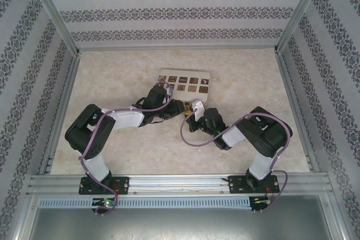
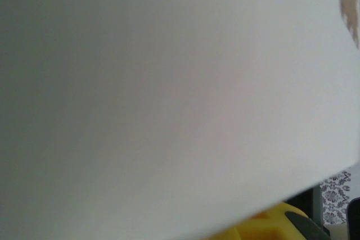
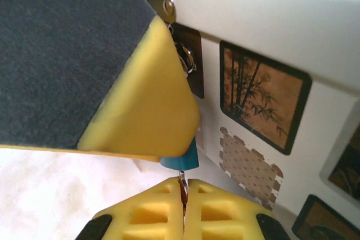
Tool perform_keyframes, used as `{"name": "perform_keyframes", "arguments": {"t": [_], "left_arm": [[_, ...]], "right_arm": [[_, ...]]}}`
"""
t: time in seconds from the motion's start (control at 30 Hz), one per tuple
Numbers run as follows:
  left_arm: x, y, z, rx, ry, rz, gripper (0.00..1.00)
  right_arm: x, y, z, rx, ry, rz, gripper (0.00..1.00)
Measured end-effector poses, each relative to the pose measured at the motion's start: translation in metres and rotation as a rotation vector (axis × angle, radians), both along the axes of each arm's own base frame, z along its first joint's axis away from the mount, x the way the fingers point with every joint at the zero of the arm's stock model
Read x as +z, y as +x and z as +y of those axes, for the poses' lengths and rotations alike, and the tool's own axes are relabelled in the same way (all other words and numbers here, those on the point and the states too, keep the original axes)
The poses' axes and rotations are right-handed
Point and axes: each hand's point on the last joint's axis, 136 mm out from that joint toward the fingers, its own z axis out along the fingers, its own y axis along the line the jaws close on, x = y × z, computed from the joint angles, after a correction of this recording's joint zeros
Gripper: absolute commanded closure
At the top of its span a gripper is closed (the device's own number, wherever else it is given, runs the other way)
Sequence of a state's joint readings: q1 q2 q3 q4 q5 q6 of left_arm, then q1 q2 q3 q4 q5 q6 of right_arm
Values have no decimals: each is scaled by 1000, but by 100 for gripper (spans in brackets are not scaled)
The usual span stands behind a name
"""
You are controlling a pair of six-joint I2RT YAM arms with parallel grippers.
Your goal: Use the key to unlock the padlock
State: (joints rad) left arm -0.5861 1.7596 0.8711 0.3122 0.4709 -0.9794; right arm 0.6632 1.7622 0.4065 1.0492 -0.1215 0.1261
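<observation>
The tiny blue padlock [image 3: 180,160] hangs from a metal hasp [image 3: 164,7] on the front of the white box with brown tiles [image 3: 315,111]. A yellow finger [image 3: 140,105] of my left gripper [image 1: 179,107] covers most of the lock, which it holds from the side. My right gripper [image 3: 184,190] is just below the lock, shut on the thin metal key [image 3: 182,181]. The key's tip points up into the bottom of the blue body. In the left wrist view, the box's white wall [image 2: 169,82] is pressed close to the camera, with a yellow fingertip [image 2: 275,223] at the bottom edge.
The white box [image 1: 185,82] lies mid-table on the beige tabletop [image 1: 112,82]. Both arms reach in to its near edge and meet there. Aluminium frame rails [image 1: 62,99] and patterned walls close in the sides and back.
</observation>
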Motion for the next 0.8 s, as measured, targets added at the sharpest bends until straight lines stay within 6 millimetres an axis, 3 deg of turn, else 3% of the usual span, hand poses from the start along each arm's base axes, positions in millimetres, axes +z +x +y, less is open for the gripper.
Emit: {"name": "perform_keyframes", "arguments": {"t": [0.1,0.5,0.8], "left_arm": [[-8,-4,-5,-19,-4,16,73],[-11,-10,-13,-54,-18,12,49],[1,-24,1,-53,-17,1,41]], "right_arm": [[-8,-6,-4,0,-15,19,100],[-15,-14,-7,13,-23,41,100],[-20,-23,-5,41,-10,94,100]]}}
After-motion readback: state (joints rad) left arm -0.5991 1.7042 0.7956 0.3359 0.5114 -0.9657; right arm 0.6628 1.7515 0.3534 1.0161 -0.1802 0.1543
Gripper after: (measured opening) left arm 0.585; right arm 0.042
